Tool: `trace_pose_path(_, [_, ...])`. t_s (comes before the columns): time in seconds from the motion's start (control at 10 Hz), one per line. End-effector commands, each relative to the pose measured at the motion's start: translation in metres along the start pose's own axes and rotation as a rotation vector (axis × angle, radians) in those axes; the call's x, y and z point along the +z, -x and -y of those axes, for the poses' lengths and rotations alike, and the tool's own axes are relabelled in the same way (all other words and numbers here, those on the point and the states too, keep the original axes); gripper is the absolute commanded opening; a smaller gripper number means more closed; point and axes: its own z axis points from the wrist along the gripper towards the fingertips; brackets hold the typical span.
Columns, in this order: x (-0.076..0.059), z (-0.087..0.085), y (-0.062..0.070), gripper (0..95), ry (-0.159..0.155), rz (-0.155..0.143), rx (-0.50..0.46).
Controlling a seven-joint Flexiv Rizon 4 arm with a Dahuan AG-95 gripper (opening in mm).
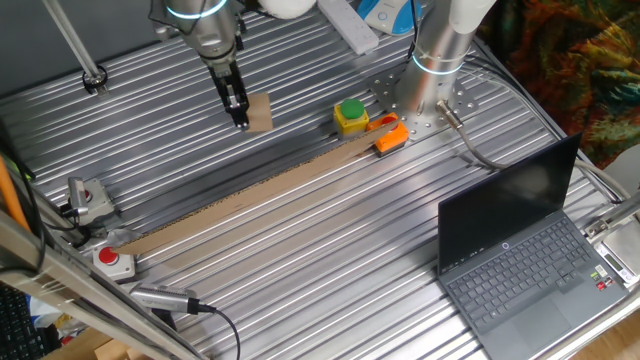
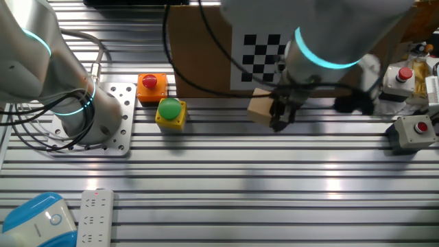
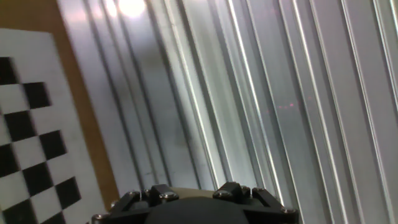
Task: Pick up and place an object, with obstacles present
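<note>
Nearest the one fixed view sits one open dark laptop (image 1: 520, 250) on the ribbed metal table (image 1: 300, 260), and on the front left one grey box with a red button (image 1: 112, 259). One long brown cardboard strip (image 1: 260, 195) runs slantwise across the middle. Beyond its far end: one orange piece (image 1: 390, 138), and one yellow box with a green button (image 1: 351, 116).

Further back, there it is: one small light-tan wooden-looking block (image 1: 260, 112), held above the table in the black two-finger gripper (image 1: 238, 112). The fingers come down on either side of it, closed on it. Spread or pressed together? Spread; the hand view shows the block between them, besides ribs and a chequered board (image 3: 31, 124).

My read: the block looks light, stiff and not fragile, its plain faces perhaps a little slick. Hold it across two flat opposite sides, mid-height, squarely.
</note>
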Motion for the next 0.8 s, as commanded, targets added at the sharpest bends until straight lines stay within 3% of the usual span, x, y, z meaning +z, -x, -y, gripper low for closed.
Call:
trace_pose_path(0.1, [-0.004,-0.001,0.001,0.0,0.002,-0.001,0.001])
trace_pose_path(0.5, [-0.034,-0.018,0.02,0.0,-0.001,-0.028,0.015])
trace_pose_path(0.8, [-0.056,-0.041,0.037,0.0,-0.016,-0.043,0.024])
